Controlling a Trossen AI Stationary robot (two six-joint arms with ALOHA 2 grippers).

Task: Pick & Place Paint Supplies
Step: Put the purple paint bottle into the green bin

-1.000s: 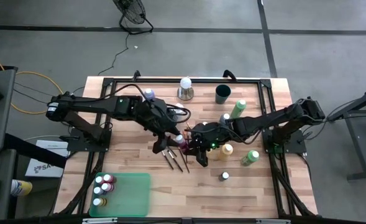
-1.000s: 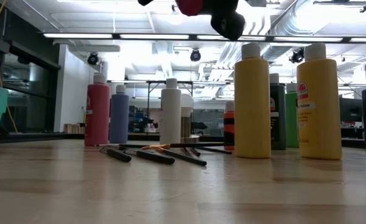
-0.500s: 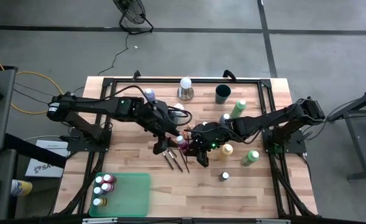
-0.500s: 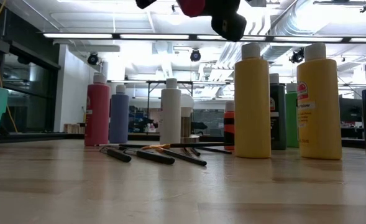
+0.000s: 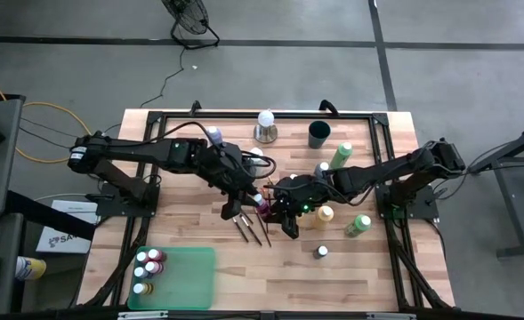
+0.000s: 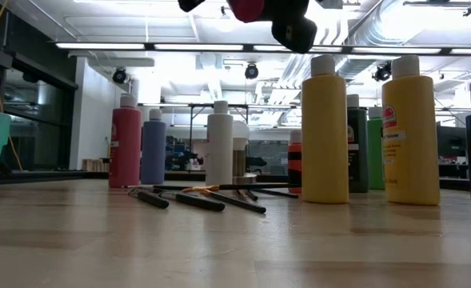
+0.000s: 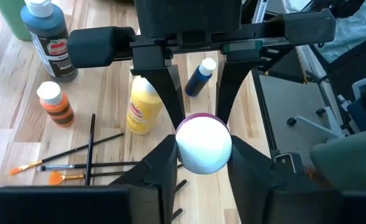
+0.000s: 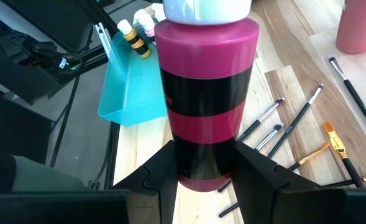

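Observation:
A magenta paint bottle (image 8: pixel 204 93) with a black label and a white cap hangs above the table's middle, between my two grippers. My right gripper (image 8: pixel 201 163) is shut on its body. My left gripper (image 7: pixel 202 152) comes from the opposite side and is shut on its cap. In the high view the two grippers (image 5: pixel 254 199) (image 5: pixel 276 203) meet over several thin brushes (image 5: pixel 253 229) that lie flat on the wood. The low view shows the bottle (image 6: pixel 247 8) high above the tabletop. My left gripper pinches the white cap (image 7: pixel 202 144) between its two fingers, one on each side. It comes from the table's left, slanting down, and the cap's top faces its wrist. My right gripper pinches the bottle's lower body (image 8: pixel 201 149) between its two fingers, which lie across the bottle. It comes from the table's right, slanting down. The bottle is lifted clear of the table and tilted, cap toward the left arm.
A teal tray (image 5: pixel 190 277) with several bottles sits at the near left. Yellow (image 5: pixel 322 215), green (image 5: pixel 358 224) and blue (image 5: pixel 320 253) bottles stand to the right of the grippers. A white ball on a metal base (image 5: pixel 265 124) and a dark cup (image 5: pixel 319 133) stand at the far edge.

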